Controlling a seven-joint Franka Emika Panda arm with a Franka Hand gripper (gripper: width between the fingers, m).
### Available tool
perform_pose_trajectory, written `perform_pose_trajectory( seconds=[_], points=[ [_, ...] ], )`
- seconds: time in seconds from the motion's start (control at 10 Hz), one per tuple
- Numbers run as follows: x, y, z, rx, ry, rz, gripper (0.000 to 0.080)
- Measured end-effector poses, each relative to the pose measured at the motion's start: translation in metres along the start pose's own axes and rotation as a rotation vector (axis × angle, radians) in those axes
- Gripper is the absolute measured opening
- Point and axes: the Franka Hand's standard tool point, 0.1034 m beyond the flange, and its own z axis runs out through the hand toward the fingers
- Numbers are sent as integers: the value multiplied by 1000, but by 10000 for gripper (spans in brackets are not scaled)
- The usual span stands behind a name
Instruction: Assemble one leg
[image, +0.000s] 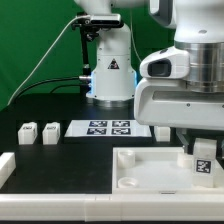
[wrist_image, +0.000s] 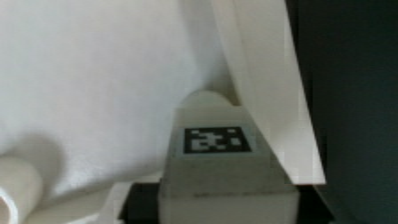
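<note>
Black table (image: 60, 170): work surface; carries every item below.

Robot arm (image: 185, 75): white, bulky, fills the exterior view's right; wrist housing hangs directly above the gripper.

Second white unit with a warning triangle (image: 110, 70): stands on the table far behind the gripper, toward the exterior view's left, with a blue glow at its foot.

Tray-like piece (image: 140, 170): large white square part with a round socket at its near corner; lies under and just to the exterior view's left of the gripper. In the wrist view its pale surface (wrist_image: 107, 80) fills most of the picture beyond the gripper.

Marker board (image: 110, 128): flat white sheet with 4 black tags; lies behind the tray-like piece, well apart from the gripper.

Gripper (image: 203, 158): lowered over the tray-like piece's corner at the exterior view's right. The fingers are partly hidden by the housing and by the part below; the jaws are clamped on the leg.

Leg (image: 204, 163): small white block with a black-and-white tag, upright, held in the gripper at that corner of the tray-like piece. In the wrist view it (wrist_image: 217, 150) stands close before the camera, tag facing it.

Loose blocks, 2 tagged: one (image: 28, 132) and another (image: 50, 129), side by side on the table, well apart from the gripper toward the exterior view's left.
</note>
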Motion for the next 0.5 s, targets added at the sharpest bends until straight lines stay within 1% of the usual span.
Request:
perform_pose_trajectory(
  seconds=[0.2,0.5],
  points=[
    [1,0,0,16,-13,273,294],
    [0,0,0,20,-22,598,294]
  ],
)
